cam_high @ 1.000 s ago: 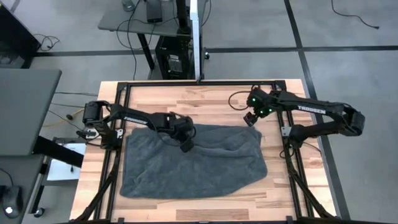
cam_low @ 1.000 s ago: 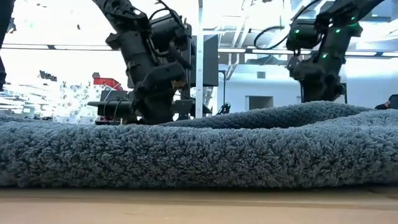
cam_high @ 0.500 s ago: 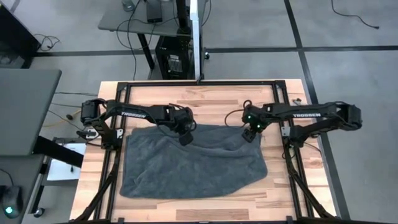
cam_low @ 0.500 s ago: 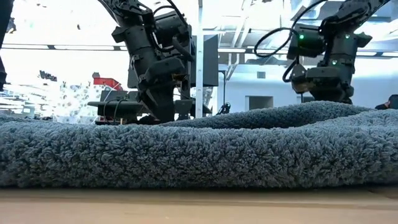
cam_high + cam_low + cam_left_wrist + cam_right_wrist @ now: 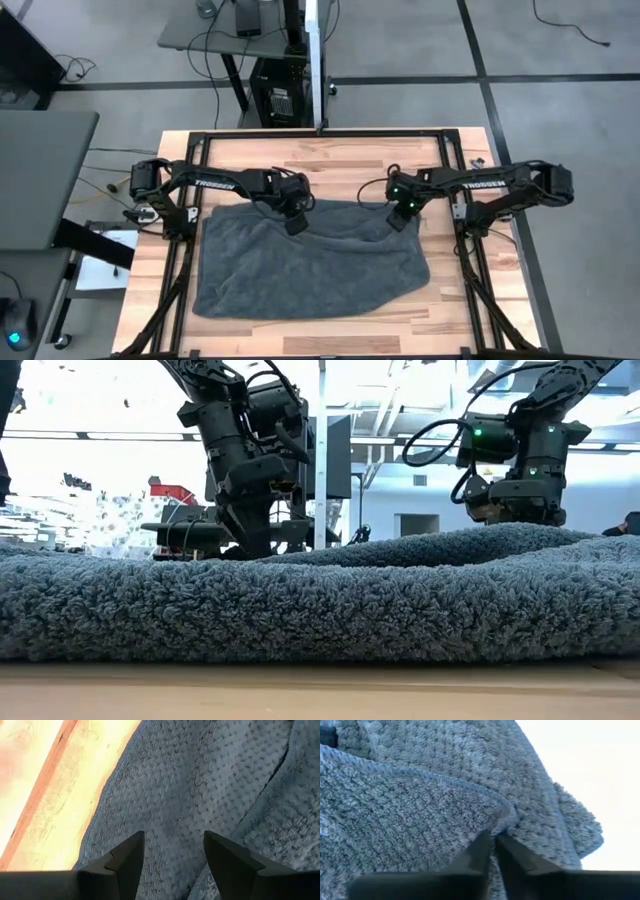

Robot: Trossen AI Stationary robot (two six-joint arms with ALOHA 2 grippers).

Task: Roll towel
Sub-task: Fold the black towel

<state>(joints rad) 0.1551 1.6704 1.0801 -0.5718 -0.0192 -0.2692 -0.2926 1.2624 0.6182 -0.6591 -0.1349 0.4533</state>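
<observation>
The left gripper point(image 5: 296, 222) hangs over the far edge of the towel point(image 5: 310, 262), left of that edge's middle, with its jaws partly open; in the left wrist view its two dark fingers point(image 5: 127, 862) stand well apart with bare grey terry cloth between them, and nothing is clamped. Whether the fingertips touch the pile cannot be told. The right gripper point(image 5: 400, 218) sits at the towel's far right corner with its jaws drawn almost together; in the right wrist view the fingers point(image 5: 479, 854) meet on a raised fold of the towel's hemmed edge, so it is pinching the cloth there. The towel lies spread across the middle of the wooden table point(image 5: 330, 155), mostly flat, its near edge slanting and its far edge rumpled where the grippers work. In the low view the towel point(image 5: 320, 605) fills the width as a thick grey ridge, with the left gripper point(image 5: 250, 530) and right gripper point(image 5: 515, 505) down at its far side.
</observation>
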